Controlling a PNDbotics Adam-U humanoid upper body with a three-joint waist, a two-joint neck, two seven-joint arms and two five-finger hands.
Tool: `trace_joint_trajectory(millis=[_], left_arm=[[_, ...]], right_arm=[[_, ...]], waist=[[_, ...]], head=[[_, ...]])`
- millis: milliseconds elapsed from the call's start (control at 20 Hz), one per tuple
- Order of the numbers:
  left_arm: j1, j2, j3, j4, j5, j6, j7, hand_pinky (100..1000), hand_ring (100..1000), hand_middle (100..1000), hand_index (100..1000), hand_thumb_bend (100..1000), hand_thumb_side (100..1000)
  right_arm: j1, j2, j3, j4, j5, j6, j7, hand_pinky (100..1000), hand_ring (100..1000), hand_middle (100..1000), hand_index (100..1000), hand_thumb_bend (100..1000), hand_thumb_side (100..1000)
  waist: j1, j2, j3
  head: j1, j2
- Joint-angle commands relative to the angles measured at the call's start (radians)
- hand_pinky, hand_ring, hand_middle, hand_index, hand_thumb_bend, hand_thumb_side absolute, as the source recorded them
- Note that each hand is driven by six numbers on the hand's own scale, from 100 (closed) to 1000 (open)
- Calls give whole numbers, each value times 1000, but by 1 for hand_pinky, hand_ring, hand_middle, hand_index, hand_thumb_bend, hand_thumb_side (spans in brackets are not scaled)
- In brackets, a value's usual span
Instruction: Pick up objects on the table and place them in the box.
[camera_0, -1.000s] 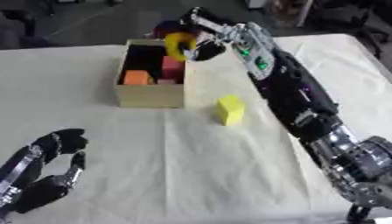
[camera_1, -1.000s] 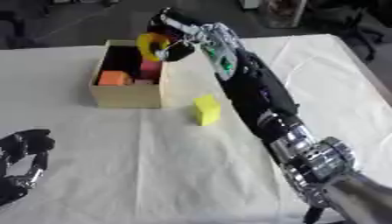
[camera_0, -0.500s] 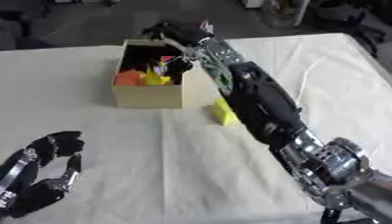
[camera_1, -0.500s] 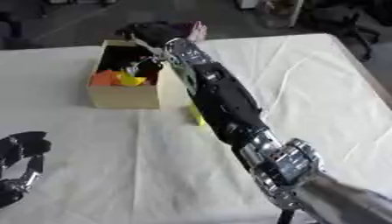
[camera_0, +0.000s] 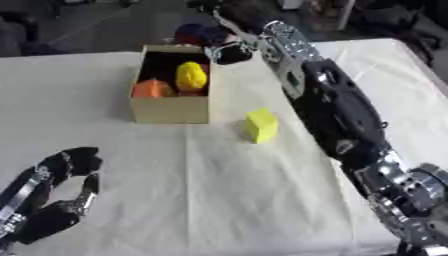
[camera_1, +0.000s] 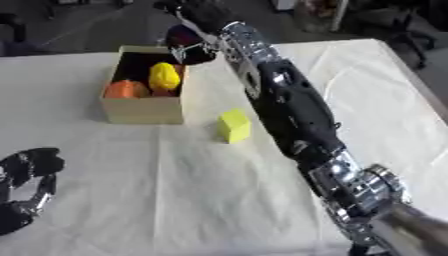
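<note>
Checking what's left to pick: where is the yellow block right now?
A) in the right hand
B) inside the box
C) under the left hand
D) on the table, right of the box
D: the yellow block stands on the cloth apart from the box, untouched by either hand.

From my seat, the table (camera_0: 131, 200) wears a pale cream cloth (camera_1: 192, 210) with fold creases, filling most of my view. Beyond its far edge, from ten to two o'clock, the floor (camera_0: 96, 25) looks dark grey. Chair legs (camera_1: 411, 30) show at two o'clock.
</note>
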Motion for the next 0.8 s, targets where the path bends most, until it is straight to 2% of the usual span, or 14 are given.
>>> trace_joint_trajectory(millis=[50,100,150,200,300,450,550,600,800], left_arm=[[-6,23,19,-17,-6,1,16,826,763,691,856,100,265],[-8,24,20,-17,-8,1,18,826,763,691,856,100,265],[-9,25,21,-18,-9,1,19,826,763,691,856,100,265],[-11,25,21,-18,-10,1,20,826,763,691,856,100,264],[-13,28,22,-19,-11,1,21,826,763,691,856,100,263],[-15,28,22,-19,-11,2,22,826,763,691,856,100,265],[-14,27,20,-18,-10,1,20,825,763,692,856,100,267],[-14,27,19,-18,-10,1,19,825,763,692,856,100,266],[-12,28,16,-16,-9,1,17,825,763,692,856,100,258]], right_arm=[[30,-91,-3,-84,-61,-22,49,875,795,796,965,100,292],[55,-115,-1,-102,-77,-32,64,886,814,813,970,100,354],[80,-141,6,-115,-93,-45,80,887,817,815,970,100,364],[107,-168,10,-126,-109,-58,97,901,848,845,978,100,428],[160,-220,36,-143,-142,-85,130,917,886,887,988,100,468],[242,-261,80,-160,-192,-134,180,936,925,924,997,100,436],[291,-274,98,-166,-223,-164,210,947,949,944,1000,100,359],[315,-282,104,-175,-237,-179,225,955,962,952,1000,100,270],[416,-314,112,-240,-285,-223,287,963,977,968,1000,100,294]], waist=[[-12,-18,-7],[-13,-16,-11],[-14,-14,-13],[-14,-11,-13],[-13,-8,-12],[-12,-8,-10],[-11,-11,-9],[-11,-12,-8],[-10,-17,-1]], head=[[29,-3],[33,-3],[36,-3],[37,-3],[36,-3],[34,-3],[32,-3],[31,-3],[21,-3]])
